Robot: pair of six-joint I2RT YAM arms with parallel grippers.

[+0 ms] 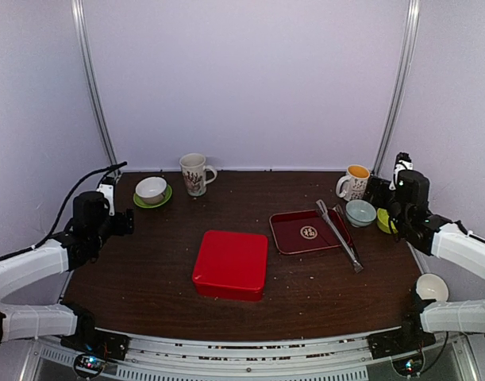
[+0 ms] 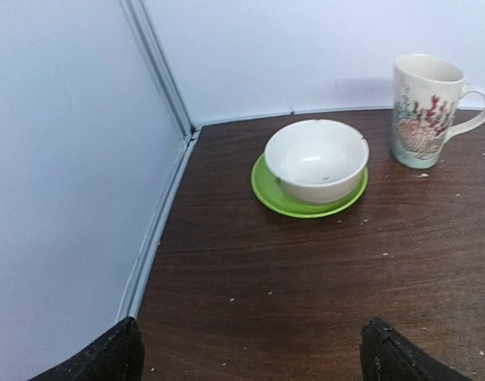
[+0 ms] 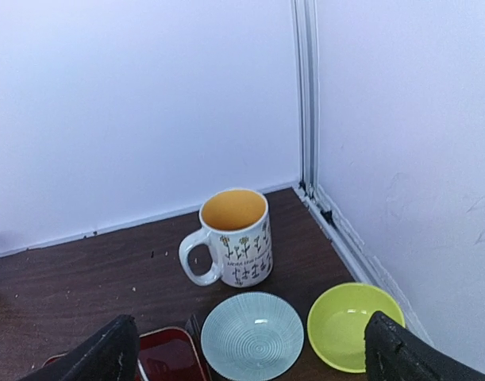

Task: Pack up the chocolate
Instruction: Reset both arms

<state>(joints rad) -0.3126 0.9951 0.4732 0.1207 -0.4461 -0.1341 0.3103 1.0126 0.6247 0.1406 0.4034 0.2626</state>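
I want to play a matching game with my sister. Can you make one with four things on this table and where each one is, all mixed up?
Things:
1. white bowl
2. red box
3. tongs
4. mug with the yellow inside

Places:
A. lying across the red tray
B. sitting on the green saucer
C. at the back right, next to the pale blue bowl
D. shut, in the middle of the table

Right pairs: 1-B, 2-D, 3-A, 4-C
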